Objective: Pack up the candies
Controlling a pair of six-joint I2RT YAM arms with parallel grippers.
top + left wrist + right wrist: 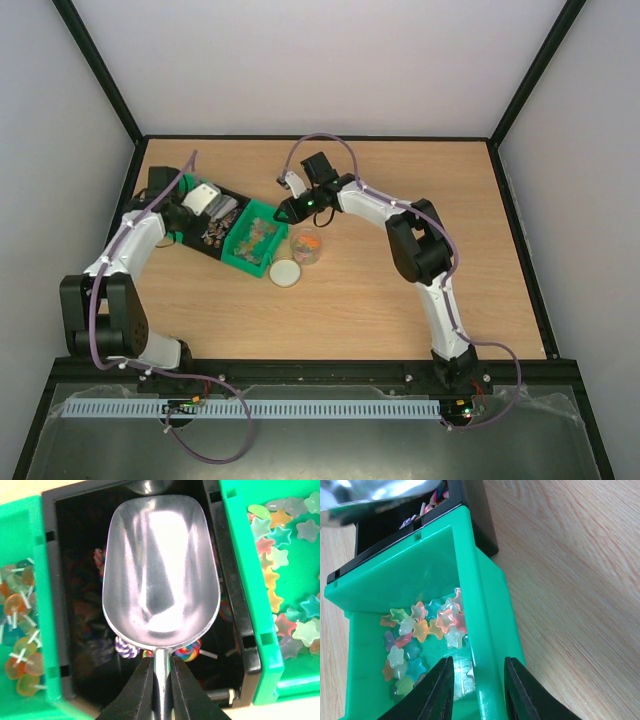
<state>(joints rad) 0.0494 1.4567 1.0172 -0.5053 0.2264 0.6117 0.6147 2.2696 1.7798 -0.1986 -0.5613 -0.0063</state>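
Note:
My left gripper [188, 207] [161, 672] is shut on the handle of an empty metal scoop [160, 570], held over a black bin [75, 630] that holds swirl lollipops [190, 652]. My right gripper [292, 210] [476, 690] is open, its jaws straddling the right wall of a green bin [490, 620] [240, 262] without gripping it. Star-shaped candies [427, 627] of mixed colours lie inside that bin and also show in the left wrist view [280, 570]. A clear jar [306, 247] with a few orange candies stands right of the green bin.
A round whitish lid [285, 273] lies on the table in front of the jar. Another green bin [37, 605] with orange and green candies [20, 630] sits left of the black bin. The bare wooden table [580, 580] stretches to the right.

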